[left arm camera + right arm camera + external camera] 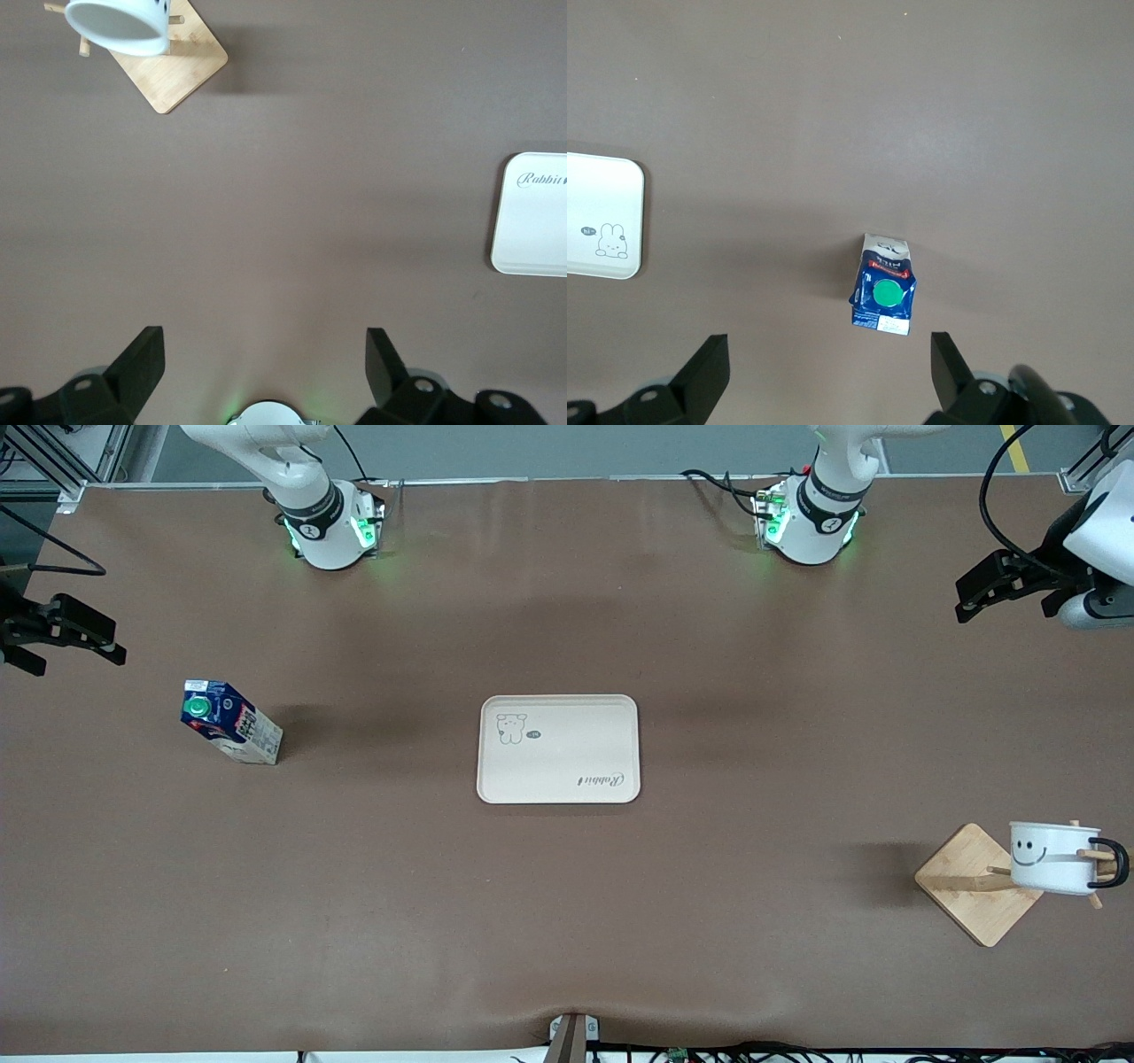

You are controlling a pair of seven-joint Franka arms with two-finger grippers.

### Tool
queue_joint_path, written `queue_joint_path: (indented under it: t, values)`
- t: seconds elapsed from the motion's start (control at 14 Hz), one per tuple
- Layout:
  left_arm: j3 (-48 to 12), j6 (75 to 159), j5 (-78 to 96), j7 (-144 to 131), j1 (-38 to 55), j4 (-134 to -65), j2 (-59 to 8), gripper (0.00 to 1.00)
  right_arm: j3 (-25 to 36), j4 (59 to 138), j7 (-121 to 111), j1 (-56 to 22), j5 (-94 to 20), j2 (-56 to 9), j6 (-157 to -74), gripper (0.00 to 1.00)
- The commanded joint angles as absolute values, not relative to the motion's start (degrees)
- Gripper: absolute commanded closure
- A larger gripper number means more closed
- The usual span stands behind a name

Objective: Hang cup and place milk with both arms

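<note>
While both arms are hanging in the air at the two ends of the brown table (567, 921), neither one is holding anything. The left gripper (997, 589) is hovering over the left arm's end of the table with its fingers (142, 359) spread wide apart and nothing between them. The cup (1050, 856) is well apart from it, nearer to the front camera, hanging by its black handle on a peg of the wooden rack (970, 886), with its smiley face showing. The right gripper (75, 633) is hovering over the right arm's end, its fingers (709, 363) likewise wide open and empty. The milk (232, 722) is standing on the table near this gripper, green cap up. A cream tray (558, 779) is lying at the table's middle, between the two grippers.
</note>
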State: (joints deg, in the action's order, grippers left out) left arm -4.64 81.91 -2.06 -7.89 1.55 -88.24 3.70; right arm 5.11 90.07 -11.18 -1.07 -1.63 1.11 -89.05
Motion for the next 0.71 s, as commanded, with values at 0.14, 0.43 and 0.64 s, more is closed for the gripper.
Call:
queue_joint_path:
  t: [0.14,0.43,0.64]
  values:
    - [-4.0,82.1,-1.1,-6.7,1.5,-88.4,4.6,0.00,5.1,87.0,-11.7,-0.4,-1.2,-0.4,-86.6,0.00]
    - [-4.0,81.9,-1.1,-6.7,1.5,-87.9,4.6,0.00,5.1,86.4,-11.6,0.0,-1.0,-1.1,-86.0,0.00]
    - [-4.0,81.9,-1.1,-6.7,1.5,-88.0,4.5,0.00,5.1,86.5,-11.7,0.6,-1.7,-1.1,-86.0,0.00]
